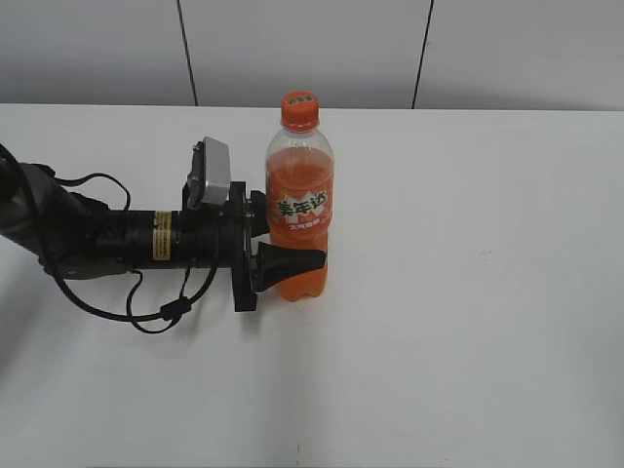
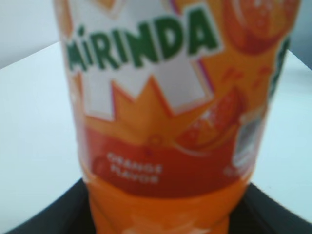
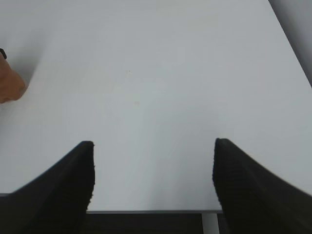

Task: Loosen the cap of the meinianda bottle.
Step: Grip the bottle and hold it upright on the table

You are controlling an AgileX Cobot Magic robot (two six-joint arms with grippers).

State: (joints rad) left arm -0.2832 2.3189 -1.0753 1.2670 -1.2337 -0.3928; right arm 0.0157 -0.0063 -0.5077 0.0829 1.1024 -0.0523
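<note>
In the exterior view we see the meinianda bottle (image 1: 299, 210) standing upright on the white table (image 1: 487, 292), a little left of the middle, with the cap (image 1: 299, 109) seated on its neck and the left gripper holding it. The left arm (image 1: 117, 239) lies low across the table from the left edge, and the left gripper (image 1: 292, 261) reaches the bottle's lower body, one black finger (image 1: 291, 261) passing across the front of the orange drink just under the label; we take the jaws as clamped around the bottle, though the far finger is hidden behind it. A grey camera box (image 1: 212, 172) sits on top of the wrist, and a black cable (image 1: 146, 310) loops on the table below the arm. The right arm does not show in this view. In the left wrist view we find the bottle (image 2: 165, 122) filling the picture, blurred and very close, its orange label reading MIRINDA and ORANGE FLAVOR, with dark gripper parts at both lower corners. In the right wrist view we see the right gripper (image 3: 153, 178) spread wide over bare table (image 3: 161, 73), its two black fingers (image 3: 63, 190) well apart and holding nothing, while an orange sliver of the bottle (image 3: 9, 87) shows at the left edge.
</note>
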